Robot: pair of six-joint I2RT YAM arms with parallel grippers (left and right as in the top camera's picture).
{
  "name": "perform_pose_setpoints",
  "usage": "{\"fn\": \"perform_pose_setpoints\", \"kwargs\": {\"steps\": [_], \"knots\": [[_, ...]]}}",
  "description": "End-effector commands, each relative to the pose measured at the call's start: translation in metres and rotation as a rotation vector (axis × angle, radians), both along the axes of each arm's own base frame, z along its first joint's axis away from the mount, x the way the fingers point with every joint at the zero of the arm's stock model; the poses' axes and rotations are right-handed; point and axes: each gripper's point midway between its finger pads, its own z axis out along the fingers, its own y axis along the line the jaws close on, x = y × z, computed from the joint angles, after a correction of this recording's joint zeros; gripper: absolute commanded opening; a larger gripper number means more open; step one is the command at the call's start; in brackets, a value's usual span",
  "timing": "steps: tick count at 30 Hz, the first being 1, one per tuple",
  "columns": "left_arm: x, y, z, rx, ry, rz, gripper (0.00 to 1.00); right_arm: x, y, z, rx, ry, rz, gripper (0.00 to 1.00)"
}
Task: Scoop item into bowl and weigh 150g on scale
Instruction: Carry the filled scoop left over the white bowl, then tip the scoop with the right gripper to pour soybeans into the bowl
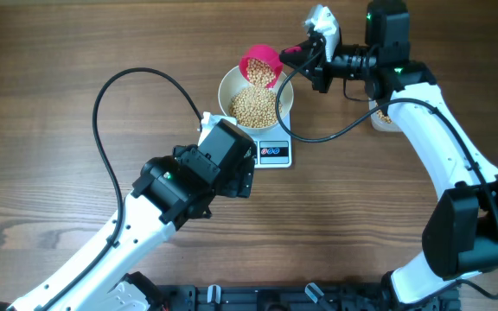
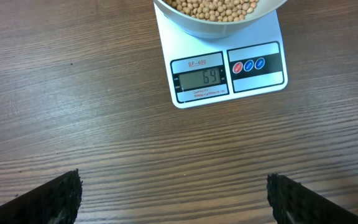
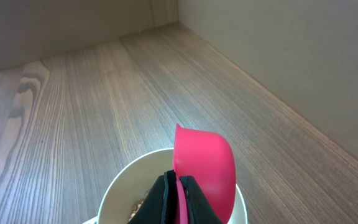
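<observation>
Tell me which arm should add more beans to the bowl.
Right. The right gripper is shut on the pink scoop, tipped over the bowl on the scale. The left gripper hangs open and empty before the scale, whose display reads 69.

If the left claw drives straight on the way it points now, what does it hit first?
Probably bare table just short of the scale; the open left claw tilts down toward its display end. If flatter than it looks, the scale comes first.

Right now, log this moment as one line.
right fingers: shut on scoop | scoop: tipped over bowl | bowl: on scale, beans inside | left fingers: open, empty, near scale front
</observation>
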Motion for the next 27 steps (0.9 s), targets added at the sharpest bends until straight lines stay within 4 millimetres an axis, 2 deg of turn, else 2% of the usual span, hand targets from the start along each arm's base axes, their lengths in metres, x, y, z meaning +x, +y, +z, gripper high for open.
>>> {"fn": "perform_pose_setpoints", "kwargs": {"steps": [1, 19, 27], "knots": [[0.0001, 0.0017, -0.001, 0.002, 0.001, 0.006, 1.0, 0.003, 0.0016, -0.0022, -0.002, -0.003, 0.002, 0.04], [0.0001, 0.0017, -0.001, 0.002, 0.001, 0.006, 1.0, 0.0105, -0.0057, -0.0118, -0.044, 0.027, -0.068, 0.05], [0.0, 0.0018, -0.0011, 0.003, 0.001, 0.006, 1.0, 0.0063, 0.003, -0.0117, -0.037, 0.042, -0.055, 0.04]]}}
